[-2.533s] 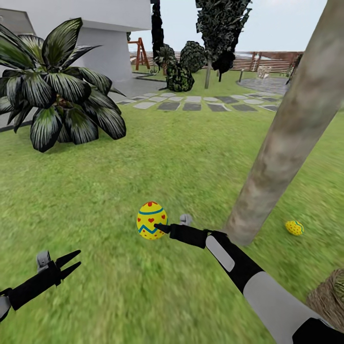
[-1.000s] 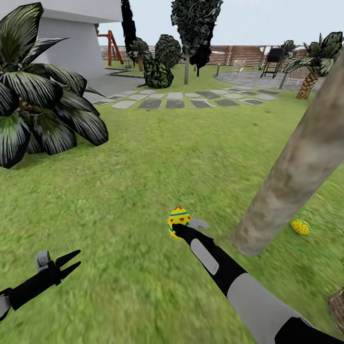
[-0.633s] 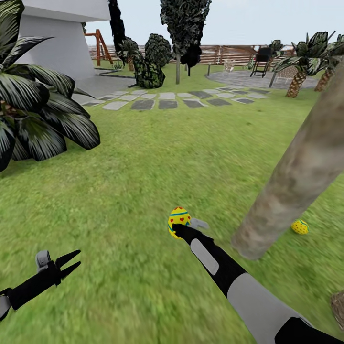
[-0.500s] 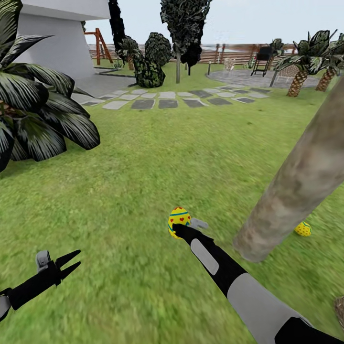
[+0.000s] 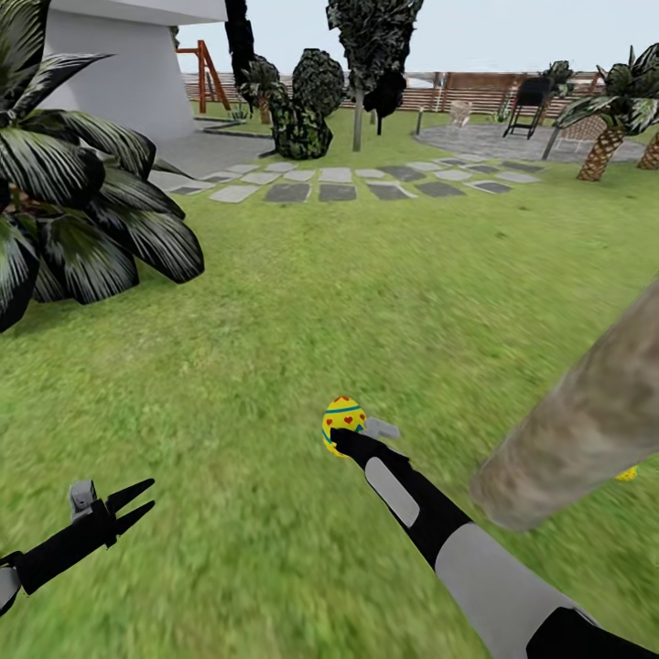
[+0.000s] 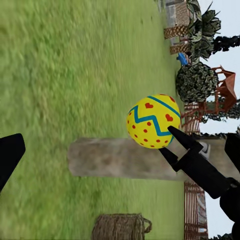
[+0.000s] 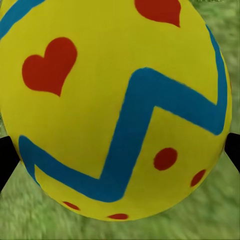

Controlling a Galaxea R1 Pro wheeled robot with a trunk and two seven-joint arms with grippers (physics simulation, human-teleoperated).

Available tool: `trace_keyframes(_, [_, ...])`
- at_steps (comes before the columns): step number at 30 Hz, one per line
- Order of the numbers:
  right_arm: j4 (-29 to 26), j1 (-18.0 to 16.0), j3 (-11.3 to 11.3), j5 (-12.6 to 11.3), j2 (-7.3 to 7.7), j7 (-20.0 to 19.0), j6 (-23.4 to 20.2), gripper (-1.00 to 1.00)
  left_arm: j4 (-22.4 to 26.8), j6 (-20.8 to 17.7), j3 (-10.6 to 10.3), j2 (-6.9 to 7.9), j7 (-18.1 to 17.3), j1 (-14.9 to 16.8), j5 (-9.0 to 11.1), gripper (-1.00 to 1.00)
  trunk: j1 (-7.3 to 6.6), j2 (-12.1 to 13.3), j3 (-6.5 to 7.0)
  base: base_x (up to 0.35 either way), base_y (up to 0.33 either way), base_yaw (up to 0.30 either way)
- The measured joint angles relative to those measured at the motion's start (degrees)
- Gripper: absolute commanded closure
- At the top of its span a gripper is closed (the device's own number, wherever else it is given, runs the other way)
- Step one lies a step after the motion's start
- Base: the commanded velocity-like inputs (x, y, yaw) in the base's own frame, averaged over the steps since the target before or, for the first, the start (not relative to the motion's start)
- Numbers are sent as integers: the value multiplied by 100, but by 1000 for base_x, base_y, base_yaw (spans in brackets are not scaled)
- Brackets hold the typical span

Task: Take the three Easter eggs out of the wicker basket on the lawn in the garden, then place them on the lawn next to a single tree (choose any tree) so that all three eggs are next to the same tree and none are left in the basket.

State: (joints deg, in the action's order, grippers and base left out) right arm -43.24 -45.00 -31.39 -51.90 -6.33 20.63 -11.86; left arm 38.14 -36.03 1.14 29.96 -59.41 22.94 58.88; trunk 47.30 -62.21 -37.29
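A yellow Easter egg (image 5: 343,423) with red hearts and a blue zigzag band is gripped in the right gripper (image 5: 340,441), held above the lawn (image 5: 275,348) in front of the robot. Just to its right slants the grey-brown trunk of the tree (image 5: 586,426). A second egg (image 5: 628,473) peeks out on the grass behind the trunk's base. In the left wrist view the wicker basket (image 6: 119,227) sits on the grass off to the side of the trunk. The left gripper (image 5: 137,505) hangs low at the left, its fingers spread apart and empty.
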Motion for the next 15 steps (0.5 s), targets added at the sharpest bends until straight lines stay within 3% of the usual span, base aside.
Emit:
trace_keyframes(10, [0, 0, 1, 0, 0, -1, 2, 100, 0, 0, 0, -1, 0, 0, 0, -100, 0, 0, -89, 290, 99, -128])
trace_keyframes(15, [1, 0, 19, 0, 0, -1, 10, 100, -8, 138, 0, -5, -5, -3, 3, -100, 0, 0, -132, 33, 12, -135])
